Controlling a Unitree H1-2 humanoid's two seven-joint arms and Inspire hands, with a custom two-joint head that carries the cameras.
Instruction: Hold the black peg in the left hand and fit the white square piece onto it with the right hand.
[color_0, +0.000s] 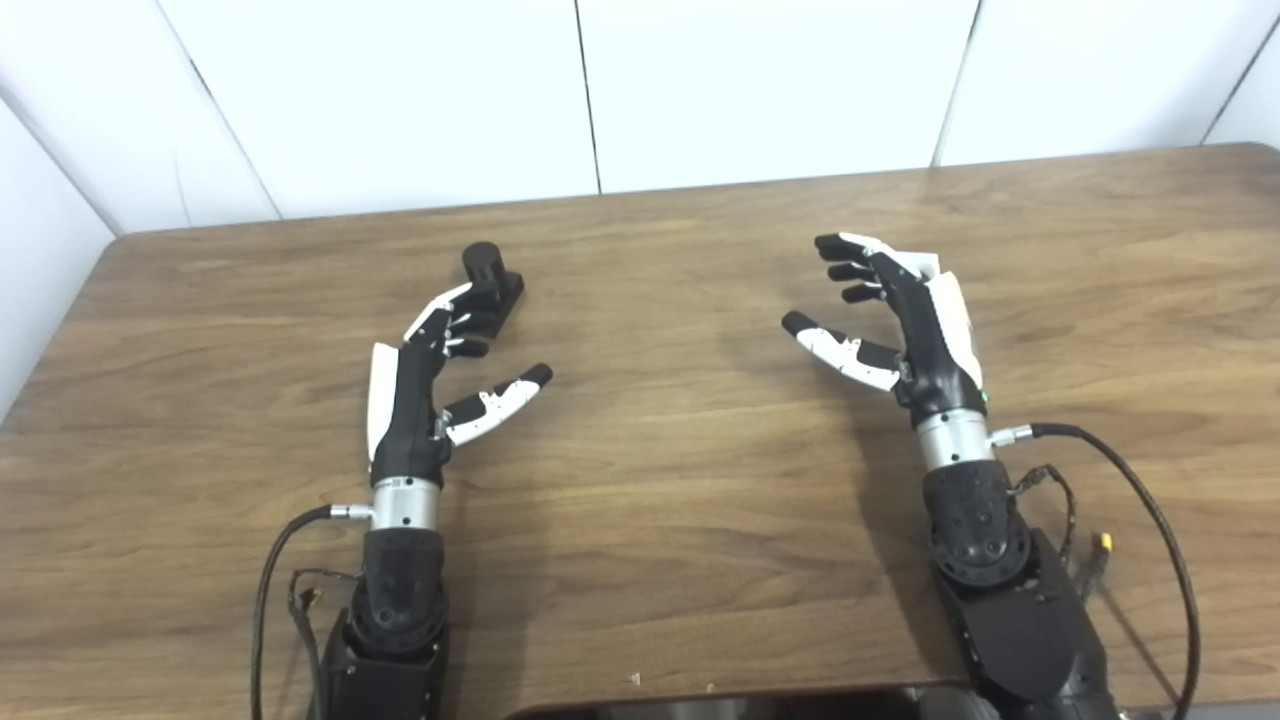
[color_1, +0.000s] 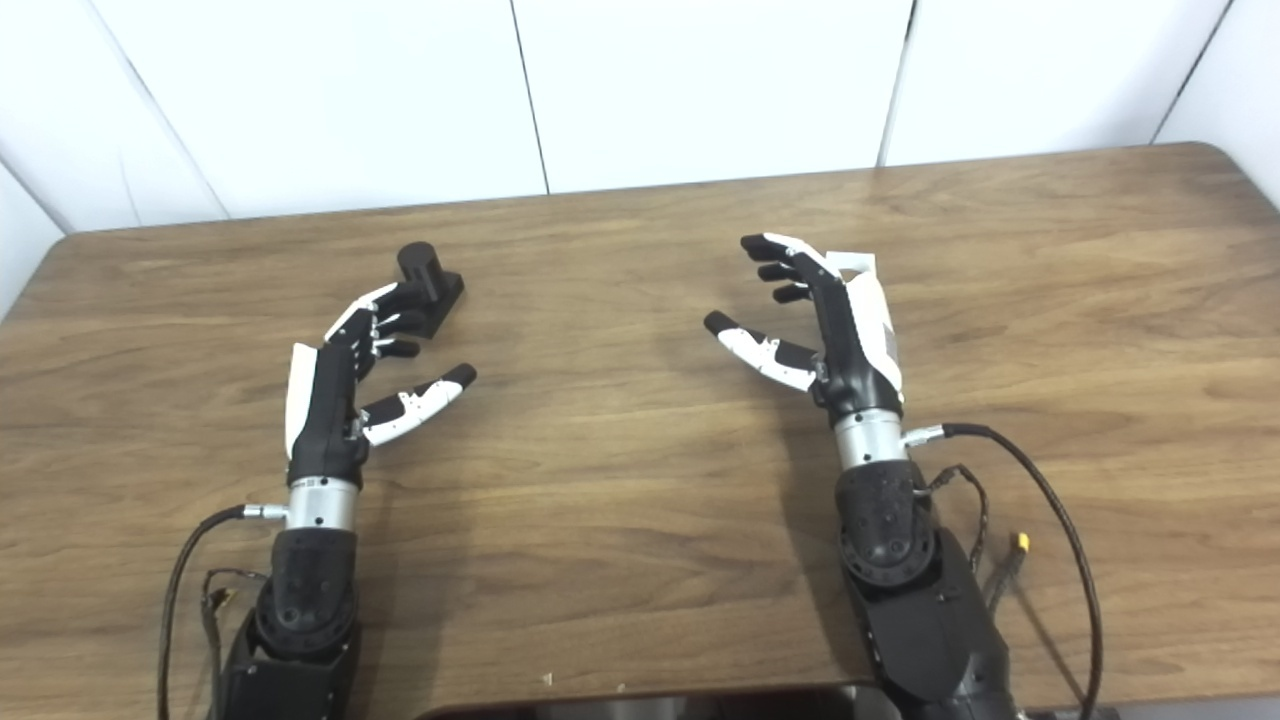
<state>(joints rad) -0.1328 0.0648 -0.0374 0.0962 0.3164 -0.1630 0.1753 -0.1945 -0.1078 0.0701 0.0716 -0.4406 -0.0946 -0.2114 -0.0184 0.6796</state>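
Note:
The black peg (color_0: 492, 275), a short cylinder on a square black base, stands on the wooden table (color_0: 660, 470) left of centre. My left hand (color_0: 440, 365) is open just in front of it, fingertips beside the base, thumb spread to the right. The white square piece (color_1: 858, 265) lies right of centre, mostly hidden behind my right hand (color_0: 900, 315), with only a corner showing past the fingers. That hand is open too, fingers curled slightly and thumb pointing left. Neither hand holds anything.
White wall panels (color_0: 600, 90) rise behind the table's far edge. Black cables (color_0: 1150, 520) loop from both wrists over the near table. A dark object (color_0: 720, 705) sits at the bottom edge between the arms.

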